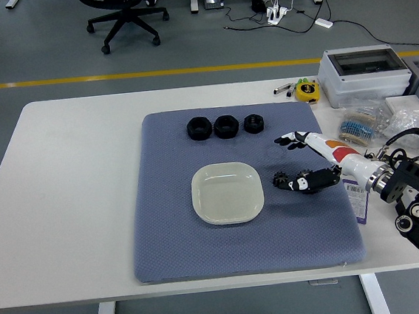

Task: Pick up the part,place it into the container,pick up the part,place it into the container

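The right hand (pixel 304 164), a five-fingered unit in white and black on a black arm, reached in from the right edge and hovered over the right part of the blue-grey textured mat (pixel 165 235). Its fingers (pixel 288 140) were spread and relaxed, gripping nothing. Three black nut-shaped plastic parts lay in a row near the mat's far edge: the left part (pixel 199 128), the middle part (pixel 226 126) touching or just beside it, and the smaller right part (pixel 254 123) slightly apart. The pale square dish with rounded corners (pixel 228 213), serving as the container, sat at the mat's centre, between the parts and the near edge. The mat rested on the white table (pixel 59 216).
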